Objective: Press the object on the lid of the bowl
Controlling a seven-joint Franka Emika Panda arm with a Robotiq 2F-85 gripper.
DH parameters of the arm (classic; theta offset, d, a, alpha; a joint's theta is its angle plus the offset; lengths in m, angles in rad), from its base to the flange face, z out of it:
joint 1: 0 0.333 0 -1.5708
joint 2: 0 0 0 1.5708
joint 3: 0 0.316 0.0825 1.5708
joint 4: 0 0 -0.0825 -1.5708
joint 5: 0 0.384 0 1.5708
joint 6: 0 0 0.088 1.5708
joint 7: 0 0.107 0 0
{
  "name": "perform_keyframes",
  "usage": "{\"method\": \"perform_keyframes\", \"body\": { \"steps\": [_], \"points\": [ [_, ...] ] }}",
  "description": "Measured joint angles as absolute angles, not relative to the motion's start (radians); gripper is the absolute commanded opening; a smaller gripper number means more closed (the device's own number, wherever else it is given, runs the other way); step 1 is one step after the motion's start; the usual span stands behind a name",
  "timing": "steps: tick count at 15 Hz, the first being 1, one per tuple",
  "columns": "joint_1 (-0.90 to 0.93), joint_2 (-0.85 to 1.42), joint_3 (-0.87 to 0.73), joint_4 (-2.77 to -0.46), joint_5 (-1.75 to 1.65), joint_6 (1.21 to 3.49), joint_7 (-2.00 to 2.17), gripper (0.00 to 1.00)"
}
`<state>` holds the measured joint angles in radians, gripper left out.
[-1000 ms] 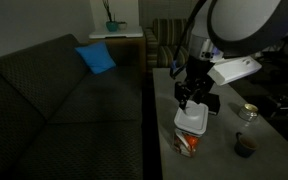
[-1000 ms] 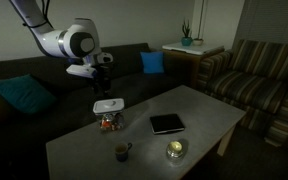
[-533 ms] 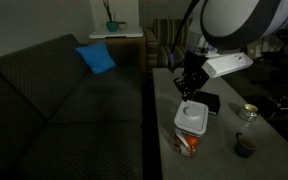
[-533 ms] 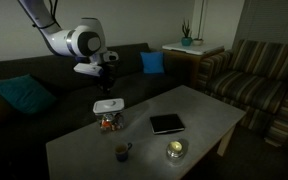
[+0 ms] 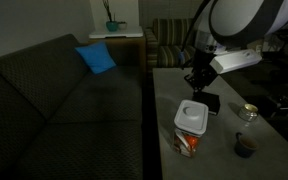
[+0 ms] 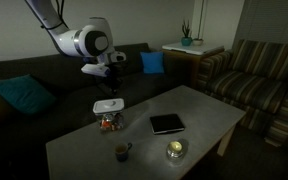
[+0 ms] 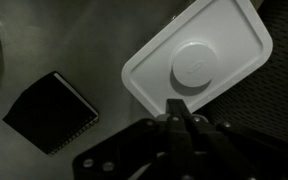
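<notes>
Evidently the gripper (image 7: 177, 104) is clenched on nothing: in the wrist view its fingertips meet in one blunt point. That suits the job, since a closed tip can poke a small target that spread fingers would straddle. It hangs above the table (image 6: 206, 104), clear of the bowl (image 5: 189, 142) and touching nothing. The bowl stands near the table edge beside the sofa (image 5: 64, 100), with its lid (image 7: 234, 35) seated flat. The button (image 7: 192, 65) sits in the lid's middle, facing up and unobstructed. From the wrist, the button lies at about 1 o'clock from the fingertips, so the tip is off to one side of its target rather than over it. A flat black pad (image 7: 51, 112) lies at 9 o'clock, apart from the bowl. Whether the press is already made cannot be told; if not, I judge the tip must shift toward 1 o'clock, then drop straight, since an off-centre push could tilt the bowl.
</notes>
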<state>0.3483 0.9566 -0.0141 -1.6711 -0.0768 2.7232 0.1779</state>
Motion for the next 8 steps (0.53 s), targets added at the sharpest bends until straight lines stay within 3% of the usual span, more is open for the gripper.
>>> {"method": "perform_keyframes", "body": {
  "steps": [8],
  "points": [
    [0.339, 0.960, 0.024, -1.677, -0.062, 2.635, 0.185, 0.00]
  ]
}}
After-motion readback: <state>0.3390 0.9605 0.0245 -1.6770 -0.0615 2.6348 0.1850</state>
